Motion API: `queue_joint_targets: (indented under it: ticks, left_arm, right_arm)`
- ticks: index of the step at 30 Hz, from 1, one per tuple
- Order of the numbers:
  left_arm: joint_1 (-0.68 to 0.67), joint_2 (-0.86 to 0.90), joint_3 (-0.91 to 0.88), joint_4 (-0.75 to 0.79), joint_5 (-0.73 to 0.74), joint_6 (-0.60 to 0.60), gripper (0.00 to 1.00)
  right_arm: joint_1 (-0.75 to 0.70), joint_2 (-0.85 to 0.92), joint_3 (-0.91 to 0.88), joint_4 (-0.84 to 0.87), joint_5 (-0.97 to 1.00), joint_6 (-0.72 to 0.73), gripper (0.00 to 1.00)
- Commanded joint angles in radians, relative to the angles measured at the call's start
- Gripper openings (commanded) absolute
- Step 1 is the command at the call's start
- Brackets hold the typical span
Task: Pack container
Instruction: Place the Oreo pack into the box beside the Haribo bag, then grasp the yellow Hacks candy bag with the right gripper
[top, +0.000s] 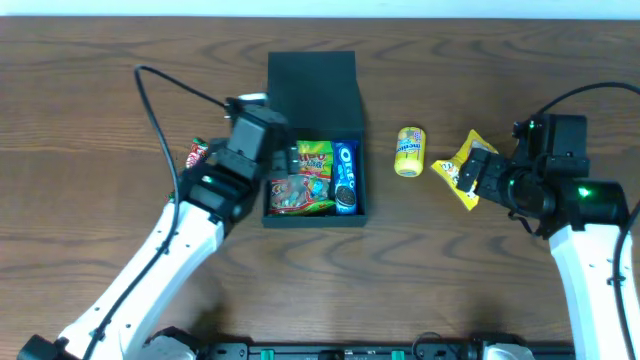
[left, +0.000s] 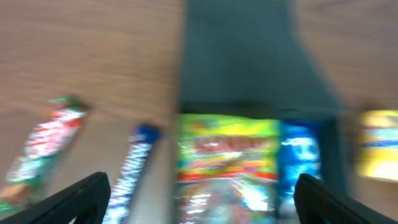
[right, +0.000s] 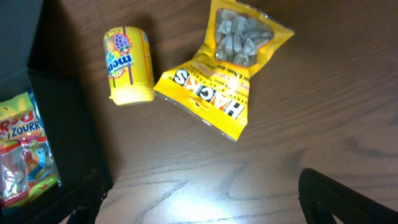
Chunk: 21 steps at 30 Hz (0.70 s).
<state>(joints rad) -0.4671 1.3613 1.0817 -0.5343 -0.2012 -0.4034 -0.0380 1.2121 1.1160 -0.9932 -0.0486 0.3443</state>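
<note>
So, you were midway through the packing. The container (top: 312, 90) sat open at the middle of the table (top: 100, 60), its flap lid laid back flat on the far side. A gummy packet (top: 314, 160) and a blue biscuit pack (top: 346, 175) lay side by side inside it.

Your left gripper (left: 202, 202) hung over the container's left half with its jaws wide apart and nothing between them. Its wrist view was blurred, but it stood well above the packets.

Your right gripper (right: 211, 202) hovered near the yellow bag (right: 227, 68), jaws likewise apart and empty. A yellow can (top: 409, 151) lay between that bag and the container, touching neither.

Left of the container lay a red-and-green packet (top: 197, 153) and a blue bar (left: 129, 171).

The step in hand looked like fetching another snack. For the next move, your right arm probably needed to come down squarely over the yellow bag and close on its crinkled middle. Your left arm likely needed to clear the opening first.
</note>
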Motion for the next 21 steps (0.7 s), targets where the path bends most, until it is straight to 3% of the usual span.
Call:
queue_joint_targets:
  ticks: [1,7,13,17,21]
  left_arm:
    - [0.056,0.004,0.005,-0.048,-0.041,0.078,0.95]
    - [0.089,0.006,-0.006,-0.068,-0.036,0.079,0.95]
    - [0.089,0.006,-0.006,-0.068,-0.033,0.078,0.95]
    - [0.089,0.006,-0.006,-0.069,-0.027,0.078,0.95]
    - [0.089,0.006,-0.006,-0.068,-0.007,0.078,0.95]
  right_arm:
    - [-0.008,-0.004,-0.008,0.017,0.007,-0.009,0.99]
    - [-0.007,0.037,-0.040,0.082,0.062,-0.008,0.99]
    - [-0.008,0.135,-0.164,0.255,0.138,0.025,0.97]
    - [-0.015,0.216,-0.186,0.332,0.171,0.238,0.96]
    - [-0.033,0.280,-0.186,0.412,0.169,0.427,0.87]
